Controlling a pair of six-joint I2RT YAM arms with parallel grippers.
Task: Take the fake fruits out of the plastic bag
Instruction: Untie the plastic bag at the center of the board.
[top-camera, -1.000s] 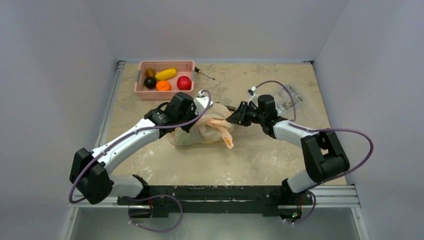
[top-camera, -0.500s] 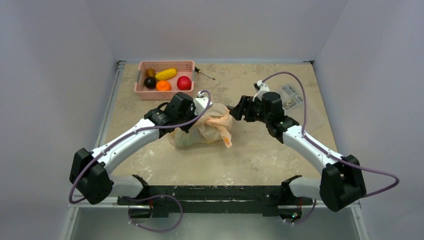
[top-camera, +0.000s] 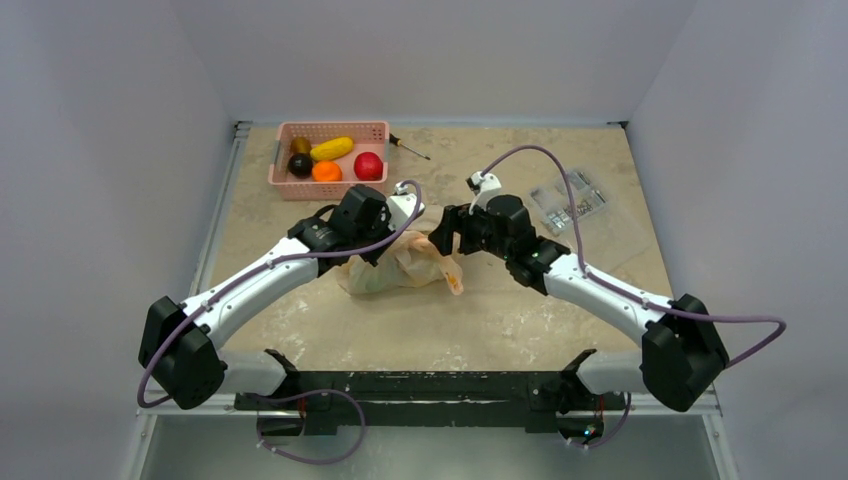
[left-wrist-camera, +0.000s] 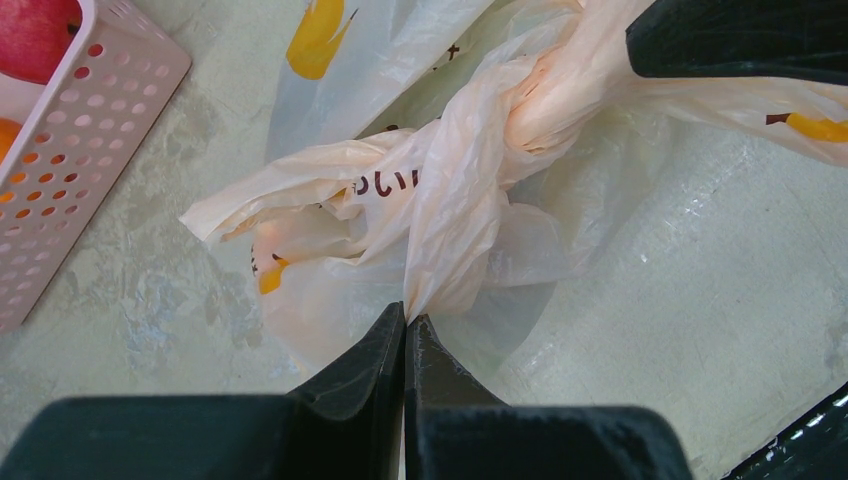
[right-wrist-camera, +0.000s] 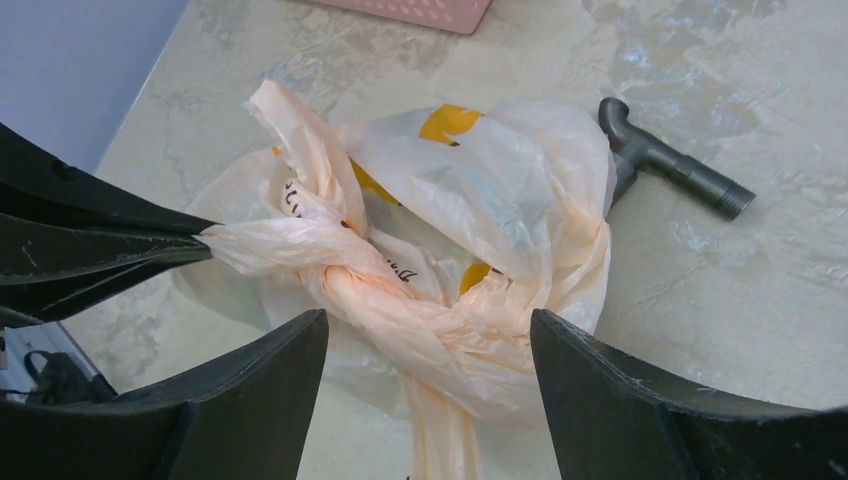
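The plastic bag (top-camera: 400, 262) lies crumpled mid-table, pale peach with orange-yellow marks, its handles twisted into a knot (right-wrist-camera: 360, 290). My left gripper (left-wrist-camera: 405, 322) is shut on a pulled-out end of the bag (left-wrist-camera: 460, 190); its dark fingers (right-wrist-camera: 100, 245) show at the left of the right wrist view. My right gripper (right-wrist-camera: 428, 320) is open, its jaws wide apart on either side of the knotted handle without touching it. In the top view it (top-camera: 445, 235) hovers at the bag's right edge. No fake fruits can be seen in the bag.
A pink basket (top-camera: 328, 130) at the back left holds a yellow fruit, a dark round one, an orange ball and a red apple. A screwdriver (top-camera: 410, 148) lies beside it. A clear packet of parts (top-camera: 570, 200) lies at the right. A dark metal fitting (right-wrist-camera: 680, 170) lies behind the bag.
My right gripper has opened wide, risen a little and turned, staying at the bag's right side. The left gripper has kept its hold and place.
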